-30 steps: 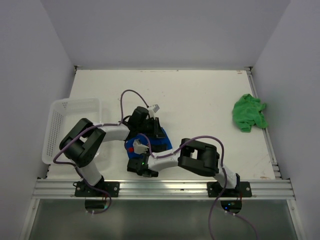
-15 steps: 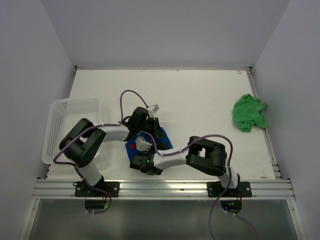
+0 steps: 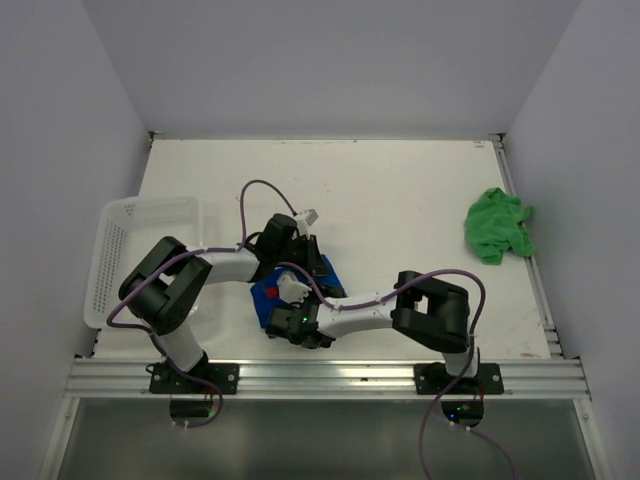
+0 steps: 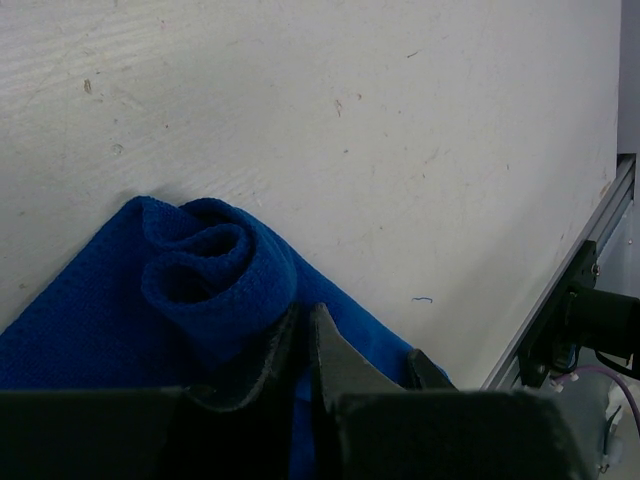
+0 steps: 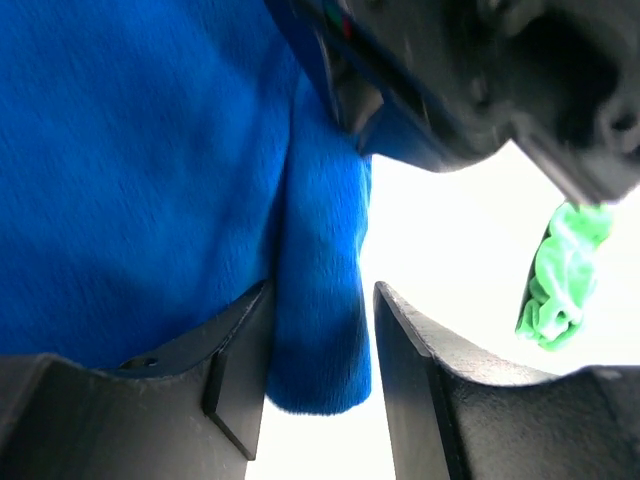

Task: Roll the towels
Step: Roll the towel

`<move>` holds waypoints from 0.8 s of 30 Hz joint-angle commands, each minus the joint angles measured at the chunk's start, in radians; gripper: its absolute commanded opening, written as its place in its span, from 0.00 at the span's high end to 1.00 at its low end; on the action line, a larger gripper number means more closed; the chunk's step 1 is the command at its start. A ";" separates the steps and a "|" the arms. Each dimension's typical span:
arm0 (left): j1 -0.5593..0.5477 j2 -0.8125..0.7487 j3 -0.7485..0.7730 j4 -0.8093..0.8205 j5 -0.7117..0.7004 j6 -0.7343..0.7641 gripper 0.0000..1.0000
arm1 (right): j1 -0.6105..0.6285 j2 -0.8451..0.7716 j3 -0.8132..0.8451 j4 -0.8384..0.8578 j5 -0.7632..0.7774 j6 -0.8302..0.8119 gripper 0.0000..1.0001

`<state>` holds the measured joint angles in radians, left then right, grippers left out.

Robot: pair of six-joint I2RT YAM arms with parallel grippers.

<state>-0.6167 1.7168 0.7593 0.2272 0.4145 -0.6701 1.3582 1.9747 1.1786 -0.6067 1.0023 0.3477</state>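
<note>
The blue towel (image 3: 264, 302) lies at the near middle of the table, mostly hidden under both wrists. In the left wrist view its end (image 4: 215, 268) is curled into a loose roll. My left gripper (image 4: 302, 325) sits just beside that roll, nearly closed, with blue cloth in the narrow gap. My right gripper (image 5: 322, 300) is open. A hanging fold of the blue towel (image 5: 150, 180) lies between its jaws, against the left finger and clear of the right one. The green towel (image 3: 498, 226) lies crumpled at the far right, away from both grippers.
A white mesh basket (image 3: 118, 250) stands at the table's left edge. The aluminium rail (image 3: 330, 376) runs along the near edge, close in front of the blue towel. In the right wrist view, the left arm's wrist (image 5: 500, 80) is close above.
My right gripper's jaws have spread apart around the towel fold, and its wrist has shifted only slightly while the elbow swung right. My left gripper has barely moved.
</note>
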 commanded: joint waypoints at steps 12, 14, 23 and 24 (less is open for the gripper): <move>0.015 0.064 -0.031 -0.048 -0.083 0.021 0.87 | -0.001 -0.326 -0.106 0.088 -0.114 0.226 0.50; 0.014 0.066 -0.031 -0.048 -0.082 0.021 0.87 | -0.001 -0.347 -0.132 0.094 -0.116 0.241 0.50; 0.014 0.069 -0.023 -0.051 -0.083 0.023 0.87 | 0.001 -0.459 -0.250 0.165 -0.165 0.252 0.51; 0.015 0.069 -0.021 -0.051 -0.085 0.023 0.87 | 0.002 -0.477 -0.255 0.163 -0.163 0.257 0.51</move>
<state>-0.6170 1.7412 0.7647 0.2466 0.4122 -0.6785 1.3548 1.5429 0.9531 -0.4835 0.8436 0.5587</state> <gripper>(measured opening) 0.130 0.491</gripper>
